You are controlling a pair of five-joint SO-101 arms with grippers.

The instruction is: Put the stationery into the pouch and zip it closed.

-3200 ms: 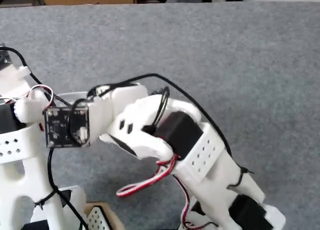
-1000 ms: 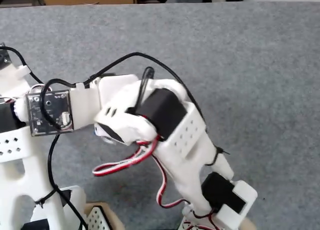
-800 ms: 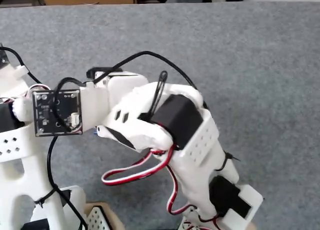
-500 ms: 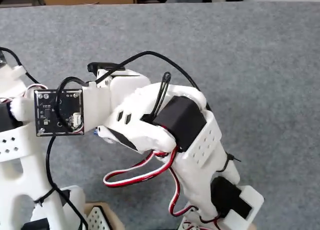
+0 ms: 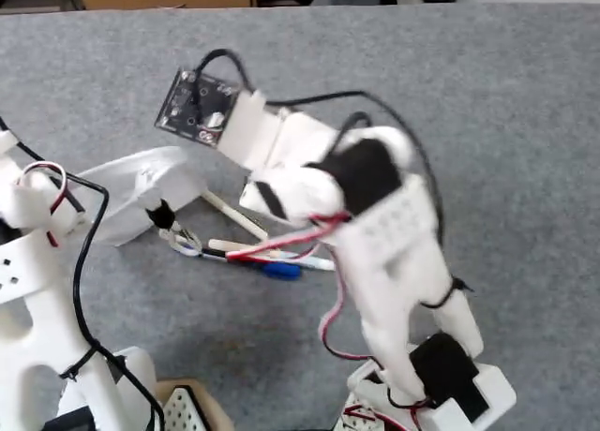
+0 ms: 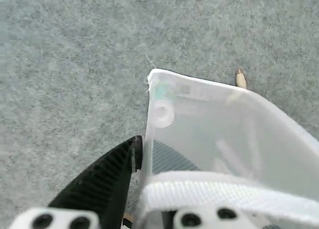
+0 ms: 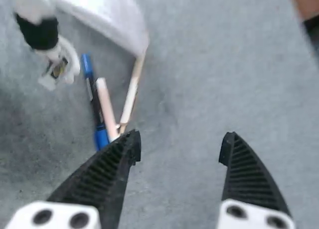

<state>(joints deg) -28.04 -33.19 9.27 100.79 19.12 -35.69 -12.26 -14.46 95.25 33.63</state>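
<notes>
Pouch (image 6: 214,134), translucent white fabric with a white webbing band along one edge, is pinched in your left gripper (image 6: 143,157). The black finger is closed onto its side wall, and the pouch corner is lifted off the grey felt table (image 5: 487,122). From above, the pouch sits at the left of the table, in front of the left arm.

Stationery lies on the felt outside the pouch:
- Blue pen (image 5: 277,269) and cream-coloured pen (image 5: 244,247) are side by side and touching.
- Thin wooden pencil (image 5: 234,215) is angled, with one end at the pouch's edge.

You have the right gripper (image 7: 179,142) above the felt with its jaws partly open and nothing between them. The pens' near ends show just beside one of its black fingers (image 7: 127,144).

Open felt runs right of the right arm and out to the table's far edge. The tight spot is between the two arms, where the pens sit just beside the pouch corner.
</notes>
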